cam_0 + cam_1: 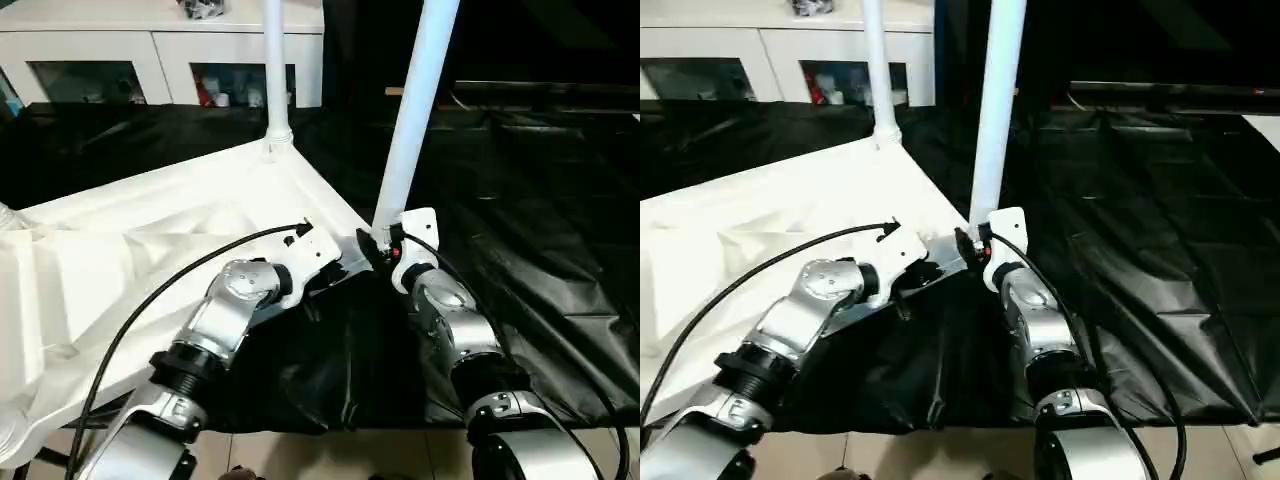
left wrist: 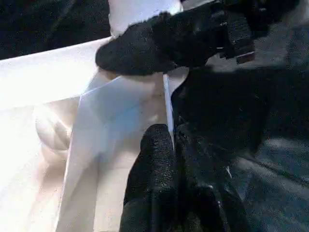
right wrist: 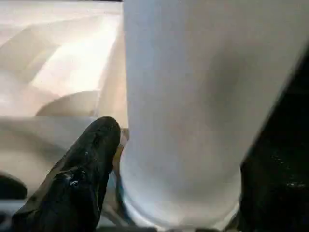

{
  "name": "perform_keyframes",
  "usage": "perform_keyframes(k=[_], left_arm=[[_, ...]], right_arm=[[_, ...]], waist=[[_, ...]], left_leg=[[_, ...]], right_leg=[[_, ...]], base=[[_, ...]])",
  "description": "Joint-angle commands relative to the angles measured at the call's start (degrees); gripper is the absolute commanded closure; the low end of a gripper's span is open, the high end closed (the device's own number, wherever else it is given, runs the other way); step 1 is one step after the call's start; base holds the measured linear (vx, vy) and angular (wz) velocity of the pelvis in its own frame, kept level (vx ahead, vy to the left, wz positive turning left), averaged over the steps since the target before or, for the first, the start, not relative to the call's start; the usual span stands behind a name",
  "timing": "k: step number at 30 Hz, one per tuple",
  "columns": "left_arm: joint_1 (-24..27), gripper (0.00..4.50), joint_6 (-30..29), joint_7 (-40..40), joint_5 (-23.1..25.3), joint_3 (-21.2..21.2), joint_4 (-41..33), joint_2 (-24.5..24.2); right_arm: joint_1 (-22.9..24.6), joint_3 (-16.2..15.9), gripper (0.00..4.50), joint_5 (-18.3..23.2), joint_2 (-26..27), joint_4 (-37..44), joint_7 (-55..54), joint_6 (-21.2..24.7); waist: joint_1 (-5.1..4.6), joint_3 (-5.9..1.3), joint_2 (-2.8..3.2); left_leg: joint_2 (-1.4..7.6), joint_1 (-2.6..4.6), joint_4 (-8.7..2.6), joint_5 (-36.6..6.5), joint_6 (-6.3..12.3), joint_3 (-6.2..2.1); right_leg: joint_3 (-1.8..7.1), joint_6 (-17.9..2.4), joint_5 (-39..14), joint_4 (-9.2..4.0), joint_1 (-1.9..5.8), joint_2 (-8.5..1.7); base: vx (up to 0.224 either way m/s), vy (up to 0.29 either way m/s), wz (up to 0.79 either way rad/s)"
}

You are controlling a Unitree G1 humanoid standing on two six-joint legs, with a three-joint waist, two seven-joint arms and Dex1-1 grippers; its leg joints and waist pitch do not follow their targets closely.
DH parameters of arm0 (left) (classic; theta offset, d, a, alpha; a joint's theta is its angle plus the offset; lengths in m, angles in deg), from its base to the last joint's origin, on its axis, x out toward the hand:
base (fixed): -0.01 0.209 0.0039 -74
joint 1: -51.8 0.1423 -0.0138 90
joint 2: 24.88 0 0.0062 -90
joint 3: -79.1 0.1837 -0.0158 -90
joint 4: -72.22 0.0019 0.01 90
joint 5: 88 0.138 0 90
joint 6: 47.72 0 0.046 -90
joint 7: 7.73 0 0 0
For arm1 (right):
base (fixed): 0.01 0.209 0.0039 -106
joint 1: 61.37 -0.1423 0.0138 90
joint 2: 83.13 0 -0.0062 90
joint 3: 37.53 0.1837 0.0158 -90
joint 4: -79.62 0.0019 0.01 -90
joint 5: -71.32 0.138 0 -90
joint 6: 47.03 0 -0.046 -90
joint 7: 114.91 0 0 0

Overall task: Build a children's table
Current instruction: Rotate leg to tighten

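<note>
Tabletop of the children's table lies upside down on black sheeting, ribbed underside up, so the leg sockets face upward and legs can be set in from above. One leg stands upright in the far corner, apparently seated. A second leg rises from the near right corner, leaning slightly to the right, which suggests it is not yet fully home in its socket.

The right gripper is at the foot of that leaning leg, closed around its base: in the right wrist view one black finger lies against the leg's left side just above the flared end, the other side being hidden. Holding it low probably gives control of the tip where it meets the socket. The right forearm reaches forward from the near edge, wrist bent upward.

The left gripper pinches the tabletop's thin edge wall close beside that corner, fingers narrow with the rim between them, likely to keep the top from sliding while the leg is pushed or turned. The left forearm slants in from the near left, crossing over the tabletop, its cable arching above.

A white glass-doored cabinet stands behind.
</note>
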Motion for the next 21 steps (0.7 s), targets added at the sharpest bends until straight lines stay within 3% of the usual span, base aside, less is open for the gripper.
perform_keyframes(k=[1,3,4,5,6,7,11,17,21], left_arm=[[1.1,4.5,2.1,-5.4,-0.6,3.0,-1.2,-1.2],[1.4,4.5,2.6,-7.1,-1.0,2.9,-1.5,-2.4],[1.6,4.5,2.9,-8.6,-1.4,2.8,-1.8,-3.4],[1.6,4.5,2.9,-8.6,-1.4,2.8,-1.8,-3.4],[1.7,4.5,3.6,-11.2,-2.2,2.5,-2.1,-5.0],[1.7,4.5,3.6,-11.2,-2.2,2.5,-2.1,-5.0],[1.7,4.5,5.0,-17.1,-4.8,2.2,-2.8,-8.3],[1.4,4.5,5.2,-20.4,-6.1,2.1,-3.3,-9.8],[0.9,4.5,5.9,-21.4,-6.1,2.3,-2.4,-10.3]], right_arm=[[-1.2,-3.8,1.01,-1.0,-0.7,-1.2,7.7,-1.2],[-1.2,-4.3,1.01,-0.5,-1.9,-0.9,11.9,-1.4],[-1.0,-5.1,1.01,-0.1,-3.0,-0.3,15.9,-1.6],[-1.0,-5.1,1.01,-0.1,-3.0,-0.3,15.9,-1.6],[-0.4,-6.8,1.01,0.8,-4.8,1.2,23.6,-1.6],[-0.4,-6.8,1.01,0.8,-4.8,1.2,23.6,-1.6],[1.2,-12.1,1.01,3.4,-9.3,5.5,41.6,0.2],[1.8,-13.5,1.01,6.2,-11.1,8.4,51.4,3.3],[2.9,-15.4,1.37,5.9,-12.1,10.4,54.8,4.0]], waist=[[0.19,-3.22,-0.43],[0.03,-3.15,-0.31],[-0.09,-3.22,-0.76],[0.02,-3.22,-0.57],[-0.06,-3.19,-0.43],[-0.1,-3.19,-0.59],[0.45,-3.05,-0.57],[1.52,-2.98,-0.54],[1.73,-3.0,-0.52]], left_leg=[[1.11,-0.34,-3.49,-10.8,3.3,0.06],[1.18,-0.35,-3.42,-10.2,3.9,0.15],[1.24,-0.38,-3.37,-10.1,4.39,0.16],[1.27,-0.33,-3.35,-10.0,4.53,0.11],[1.31,-0.44,-3.31,-9.3,4.68,0.14],[1.34,-0.36,-3.31,-9.8,5.07,0.13],[1.53,-0.26,-3.16,-9.6,5.95,0.26],[1.73,0.06,-3.18,-9.8,5.63,0.39],[1.63,0.03,-3.26,-9.8,4.79,0.31]], right_leg=[[2.86,-10.7,-12.9,-3.96,3.06,-3.18],[2.88,-11.6,-11.4,-3.85,2.98,-3.08],[2.86,-11.9,-10.7,-3.69,3.11,-3.01],[2.84,-12.1,-10.6,-3.61,3.12,-3.09],[2.91,-12.5,-9.9,-3.5,3.07,-3.14],[2.83,-12.7,-9.9,-3.5,3.16,-3.05],[2.74,-13.4,-9.4,-3.36,3.14,-2.98],[2.95,-13.9,-10.4,-3.28,2.9,-3.22],[2.92,-13.8,-9.8,-3.26,3.0,-3.13]], base=[[0.0,0.0,0.0],[0.0,0.0,0.0],[0.0,0.0,0.0],[0.0,0.0,0.0],[0.0,0.0,0.0],[0.0,0.0,0.0],[0.0,0.0,0.0],[0.0,0.0,0.0],[0.0,0.0,0.0]])
